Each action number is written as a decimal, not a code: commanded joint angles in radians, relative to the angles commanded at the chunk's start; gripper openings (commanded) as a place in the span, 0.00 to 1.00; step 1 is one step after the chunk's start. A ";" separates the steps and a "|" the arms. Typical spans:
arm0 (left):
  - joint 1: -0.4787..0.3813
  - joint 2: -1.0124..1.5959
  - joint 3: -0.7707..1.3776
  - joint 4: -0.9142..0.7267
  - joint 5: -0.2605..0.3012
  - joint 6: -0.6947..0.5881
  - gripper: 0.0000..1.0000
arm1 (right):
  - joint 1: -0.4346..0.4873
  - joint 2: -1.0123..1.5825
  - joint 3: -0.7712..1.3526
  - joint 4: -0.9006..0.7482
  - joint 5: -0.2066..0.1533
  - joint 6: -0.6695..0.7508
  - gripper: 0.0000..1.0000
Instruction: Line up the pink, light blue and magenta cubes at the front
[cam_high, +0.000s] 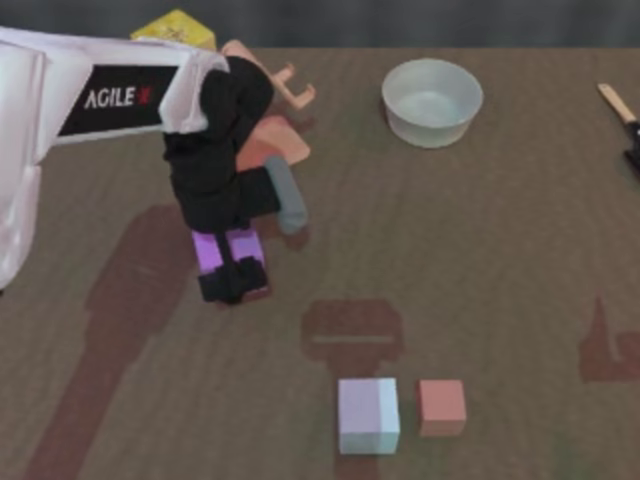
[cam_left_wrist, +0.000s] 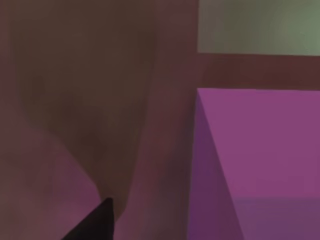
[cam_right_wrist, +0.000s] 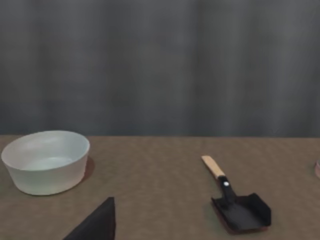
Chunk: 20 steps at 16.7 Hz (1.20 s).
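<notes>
The magenta cube (cam_high: 212, 250) sits left of the table's middle, directly under my left gripper (cam_high: 232, 280), whose black fingers straddle it. Up close the magenta cube (cam_left_wrist: 260, 165) shows a gap between its side and the one visible fingertip (cam_left_wrist: 100, 222), so the gripper is open. At the front, the light blue cube (cam_high: 368, 415) and the smaller pink cube (cam_high: 441, 406) stand side by side, a small gap between them. My right arm is outside the top view; its wrist view shows one dark fingertip (cam_right_wrist: 100, 222) above bare table, holding nothing.
A pale bowl (cam_high: 432, 100) stands at the back, right of the middle. A black shovel with a wooden handle (cam_high: 618, 108) lies at the back right edge. Behind my left arm are a salmon-pink stand (cam_high: 285, 95) and a yellow cube (cam_high: 175, 28).
</notes>
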<state>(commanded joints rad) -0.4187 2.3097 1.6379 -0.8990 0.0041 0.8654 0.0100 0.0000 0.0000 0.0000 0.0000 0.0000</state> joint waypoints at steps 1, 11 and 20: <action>0.000 0.000 0.000 0.000 0.000 0.000 0.92 | 0.000 0.000 0.000 0.000 0.000 0.000 1.00; 0.000 0.000 0.000 0.000 0.000 0.000 0.17 | 0.000 0.000 0.000 0.000 0.000 0.000 1.00; 0.000 0.000 0.000 0.000 0.000 0.000 0.00 | 0.000 0.000 0.000 0.000 0.000 0.000 1.00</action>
<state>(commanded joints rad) -0.4187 2.3097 1.6379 -0.8990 0.0041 0.8654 0.0100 0.0000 0.0000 0.0000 0.0000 0.0000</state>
